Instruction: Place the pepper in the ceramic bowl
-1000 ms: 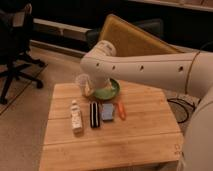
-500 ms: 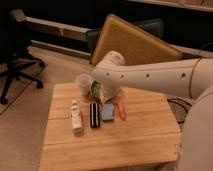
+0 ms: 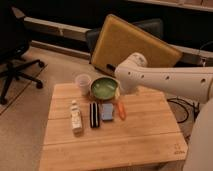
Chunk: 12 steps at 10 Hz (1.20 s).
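A: The arm?
B: Stretched in from the right, pincer (image 3: 122, 92) hanging by the bowl (image 3: 95, 83), at its right rim; part open.
A: Pepper (image 3: 121, 110)?
B: Lying on the counter (image 3: 125, 145), near the bowl.

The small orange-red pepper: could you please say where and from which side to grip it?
Probably grip the pepper mid-body from straight above, closing across its slim width: it lies flat with the blue-grey rectangular sponge close beside. The hand sits just behind it, by the green ceramic bowl.
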Each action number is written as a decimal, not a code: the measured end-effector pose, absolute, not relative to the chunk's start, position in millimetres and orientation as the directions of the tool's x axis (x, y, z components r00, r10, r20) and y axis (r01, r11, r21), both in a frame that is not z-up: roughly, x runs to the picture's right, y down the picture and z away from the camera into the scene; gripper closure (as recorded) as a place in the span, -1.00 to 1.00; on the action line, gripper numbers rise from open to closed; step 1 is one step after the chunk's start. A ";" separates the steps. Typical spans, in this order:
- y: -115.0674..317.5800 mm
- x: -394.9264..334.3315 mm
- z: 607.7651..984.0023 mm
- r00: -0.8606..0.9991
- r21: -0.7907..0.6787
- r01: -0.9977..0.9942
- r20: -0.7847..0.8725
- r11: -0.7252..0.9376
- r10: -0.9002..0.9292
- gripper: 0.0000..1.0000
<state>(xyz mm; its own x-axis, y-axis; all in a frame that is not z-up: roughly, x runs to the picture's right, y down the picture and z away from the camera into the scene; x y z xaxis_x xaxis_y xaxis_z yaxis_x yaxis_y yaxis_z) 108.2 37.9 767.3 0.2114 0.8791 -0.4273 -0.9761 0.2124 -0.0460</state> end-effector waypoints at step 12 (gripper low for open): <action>78.0 145.7 846.7 0.163 -0.206 -0.976 -0.462 0.074 0.872 -0.30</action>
